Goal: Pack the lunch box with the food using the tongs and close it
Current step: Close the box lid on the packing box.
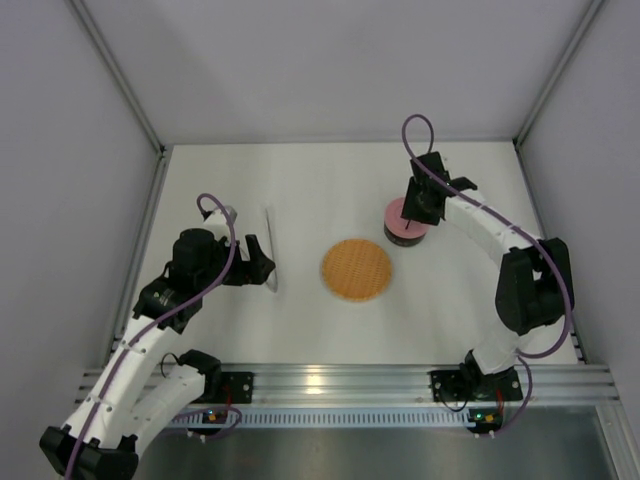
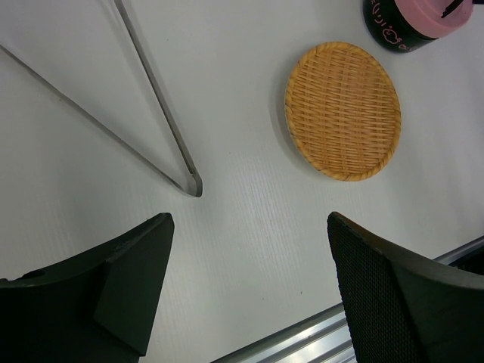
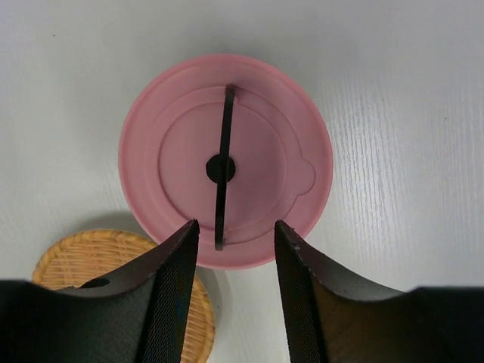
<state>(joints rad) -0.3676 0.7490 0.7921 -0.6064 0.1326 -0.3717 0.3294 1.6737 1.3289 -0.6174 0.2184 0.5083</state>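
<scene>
Tongs [image 2: 155,98] lie flat on the table [image 1: 300,180] just ahead of the left gripper [image 2: 248,221], its jaws wide apart and empty. Right gripper [image 3: 235,225] hangs half-open over the lunch box [image 2: 393,34] — fingers straddling the thin black handle [image 3: 224,128] of its pink lid [image 3: 174,151], gripping nothing — beside the woven mat [image 1: 356,270].

Woven orange mat [image 1: 356,270] on white table [image 1: 300,190]

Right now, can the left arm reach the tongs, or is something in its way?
Probably yes. The tongs lie free on the table just ahead of the open left gripper, with nothing between them; the mat and lunch box stand off to the side.
</scene>
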